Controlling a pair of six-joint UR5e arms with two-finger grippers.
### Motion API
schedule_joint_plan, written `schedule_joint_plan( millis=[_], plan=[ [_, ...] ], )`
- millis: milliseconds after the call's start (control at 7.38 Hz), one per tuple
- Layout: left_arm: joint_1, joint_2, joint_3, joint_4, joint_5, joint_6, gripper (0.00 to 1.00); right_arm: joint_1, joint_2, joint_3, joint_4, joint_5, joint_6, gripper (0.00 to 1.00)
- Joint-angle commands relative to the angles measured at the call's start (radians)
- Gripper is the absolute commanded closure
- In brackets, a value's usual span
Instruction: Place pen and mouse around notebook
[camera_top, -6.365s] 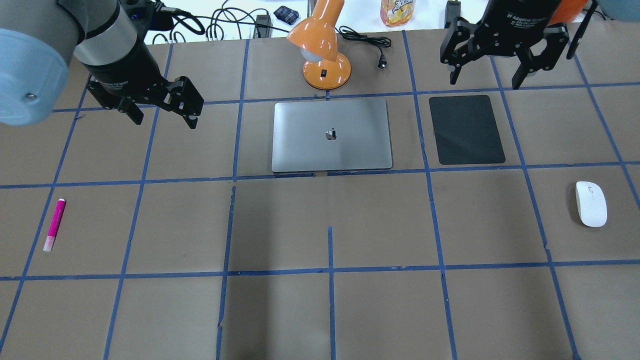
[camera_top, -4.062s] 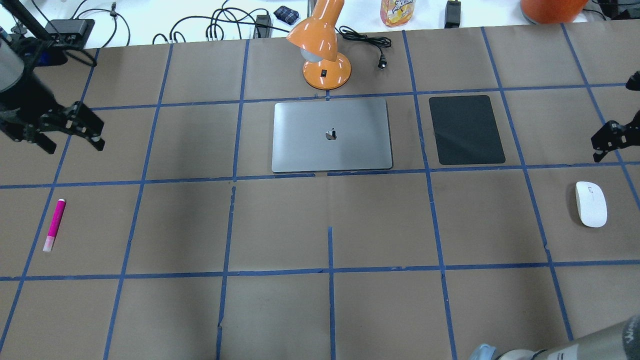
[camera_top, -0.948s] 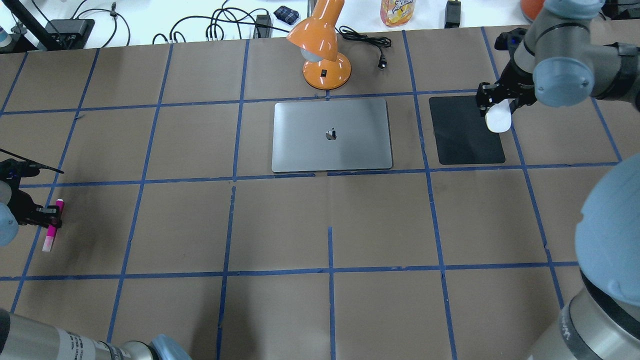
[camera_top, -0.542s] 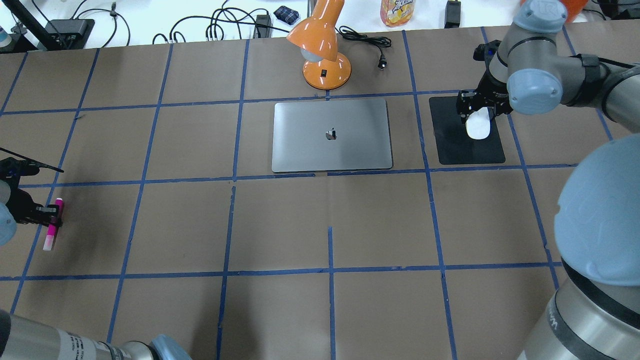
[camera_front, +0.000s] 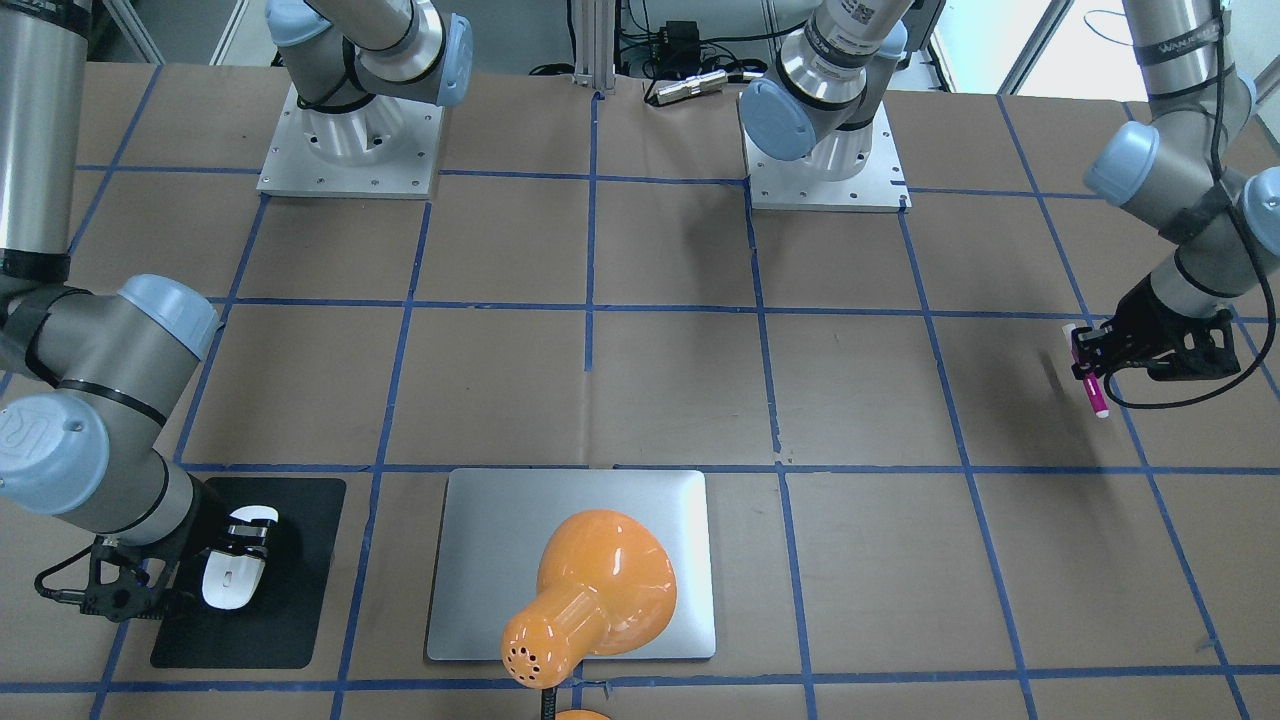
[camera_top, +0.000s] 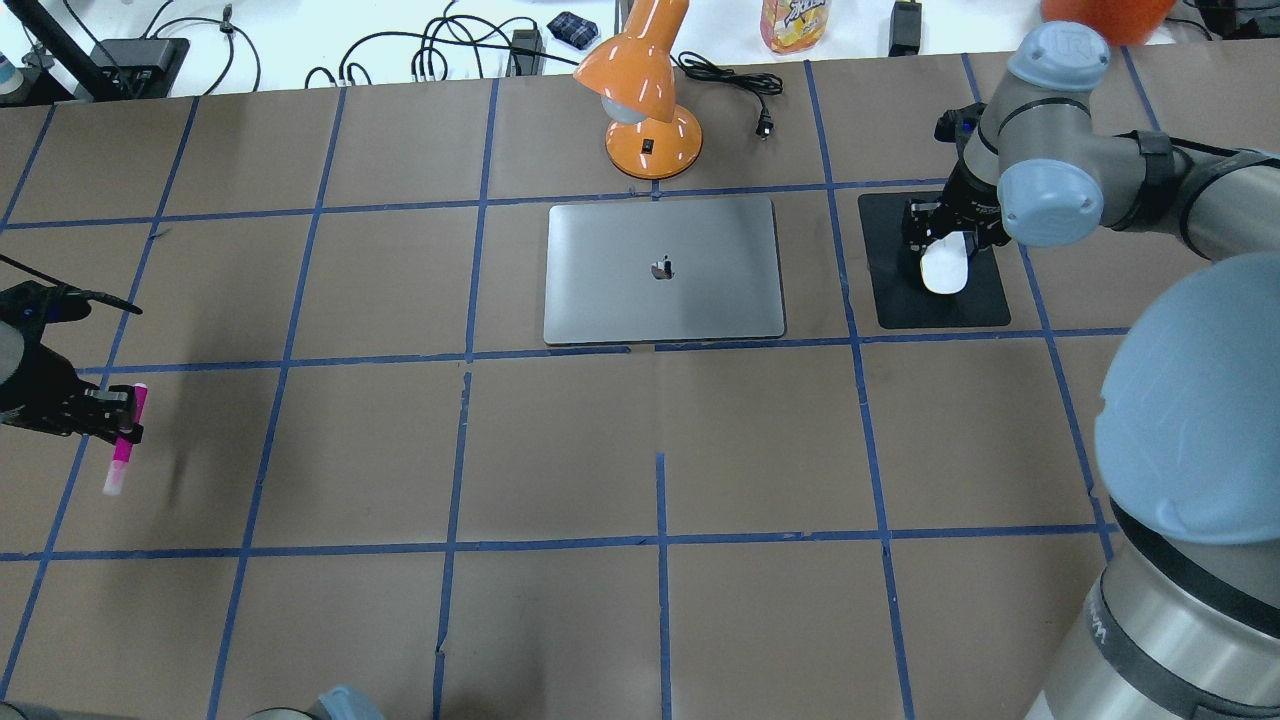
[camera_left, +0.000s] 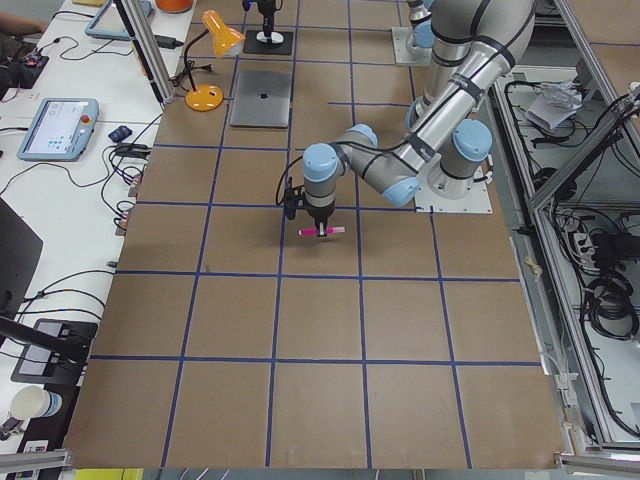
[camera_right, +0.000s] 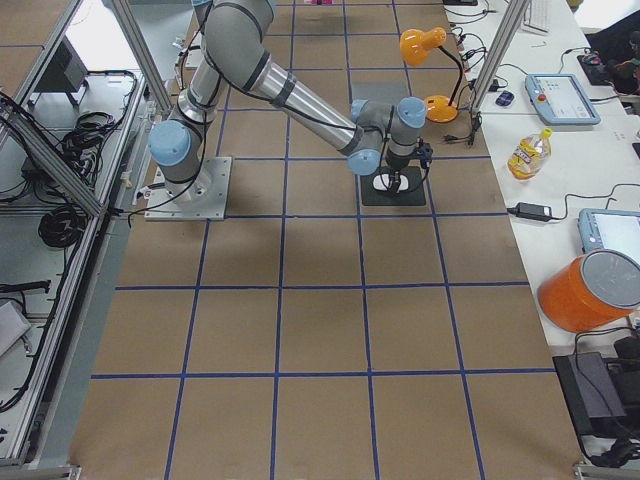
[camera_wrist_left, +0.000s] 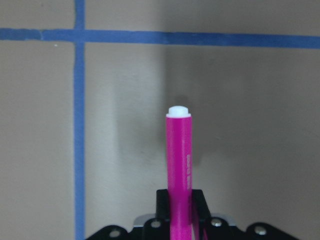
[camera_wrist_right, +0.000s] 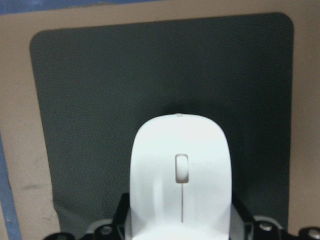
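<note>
The pink pen hangs level, slightly above the table at the far left, casting a shadow. My left gripper is shut on the pen near its middle, also seen in the front view as pen and gripper. The white mouse sits low over the black mat, with my right gripper opening at its sides. Whether the mouse touches the mat I cannot tell. The silver notebook lies flat at centre back, left of the mat.
An orange desk lamp stands just behind the notebook, its cord trailing right. In the front view its shade covers part of the notebook. Cables, a bottle and boxes line the far edge. Blue tape lines grid the brown table.
My right gripper has carried the mouse from the table's right side leftward to over the black mat. My left gripper, shut on the pen, has raised it slightly off the table.
</note>
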Motion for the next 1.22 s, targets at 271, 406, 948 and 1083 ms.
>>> schedule_joint_plan(
  millis=[271,406,948,1083],
  plan=[
    [-0.384,0.138,-0.036,-0.194,-0.009,-0.766,0.95,0.014,-0.066,-0.01,0.045,0.002,0.001,0.0],
    [-0.52,0.111,-0.036,-0.187,-0.006,-1.016,0.95,0.016,-0.167,-0.013,0.183,0.005,0.006,0.0],
    [-0.816,-0.059,-0.01,0.077,-0.103,-1.688,0.95,0.065,-0.498,-0.115,0.652,-0.007,0.135,0.0],
    [-0.848,-0.09,0.002,0.091,-0.103,-1.872,0.96,0.097,-0.516,-0.209,0.802,-0.013,0.231,0.0]
  ],
)
